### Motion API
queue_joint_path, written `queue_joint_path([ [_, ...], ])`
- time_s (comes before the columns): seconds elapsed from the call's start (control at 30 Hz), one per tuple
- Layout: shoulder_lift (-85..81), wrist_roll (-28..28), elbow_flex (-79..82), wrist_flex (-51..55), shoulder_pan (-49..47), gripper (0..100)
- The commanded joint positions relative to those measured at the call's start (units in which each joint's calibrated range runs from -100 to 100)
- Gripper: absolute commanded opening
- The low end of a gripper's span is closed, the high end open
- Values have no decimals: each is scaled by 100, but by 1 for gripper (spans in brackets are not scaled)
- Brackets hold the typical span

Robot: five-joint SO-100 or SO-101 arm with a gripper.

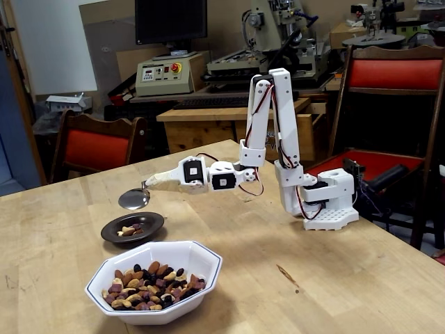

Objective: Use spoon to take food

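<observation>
Spoon [134, 199] is hovering empty above the small dark dish [132, 227] at left, its taped handle clenched in the gripper [158, 181] — next it is needing a near dip into the white bowl's [154, 279] food [153, 286].

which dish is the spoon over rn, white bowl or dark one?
The small dark round dish. The spoon hangs just above its far edge. The white octagonal bowl, nearer the camera, holds most of the food.
</observation>
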Motion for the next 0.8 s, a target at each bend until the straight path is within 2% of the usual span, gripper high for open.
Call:
queue_joint_path([
  [0.0,-106,-454,-119,-159,-46,4],
  [0.2,-123,-1118,-119,-159,-32,4],
  [0.57,-774,-1900,-48,-151,-46,4],
  [0.77,-1501,-2144,-39,750,-54,4],
])
